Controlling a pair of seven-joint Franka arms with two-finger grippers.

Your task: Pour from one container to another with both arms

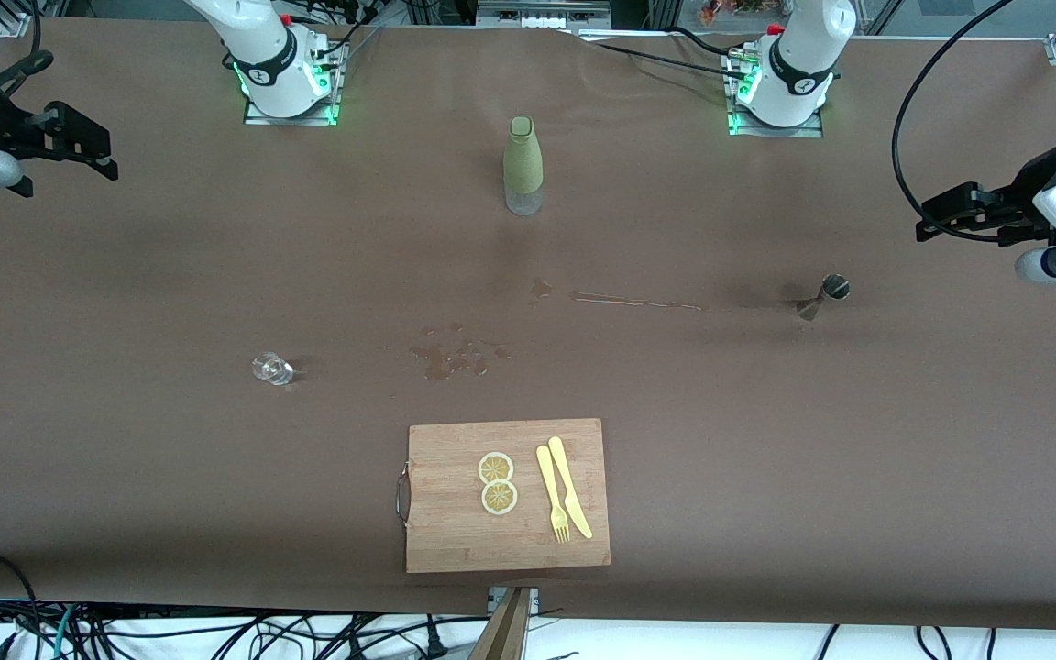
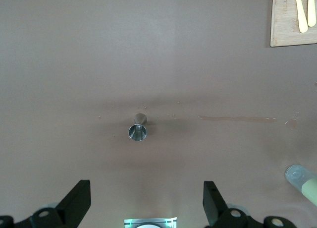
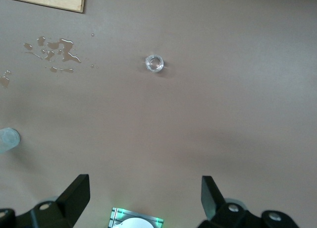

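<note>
In the front view, the left gripper (image 1: 936,220) is seen at the right edge of the frame, held up over the table (image 1: 125,477) at the left arm's end, and the right gripper (image 1: 93,151) at the upper left edge, over the right arm's end. A green sleeved bottle (image 1: 523,165) is placed upright in the upper middle. A metal jigger (image 1: 826,295) is found at the middle right, and a small clear glass (image 1: 272,368) at the middle left. Spilled drops (image 1: 459,353) are seen near the centre (with a thin wet streak (image 1: 633,300) toward the jigger). A wooden cutting board (image 1: 455,541) at the lower centre carries two lemon slices (image 1: 497,482), a fork (image 1: 553,495) and a knife (image 1: 570,486).

In the left wrist view, the left gripper (image 2: 146,203) is spread wide and nothing is held; the jigger (image 2: 138,129) is seen at the centre of the frame.

In the right wrist view, the right gripper (image 3: 144,198) is likewise spread and nothing is held; the glass (image 3: 154,63) is seen in the upper middle.
</note>
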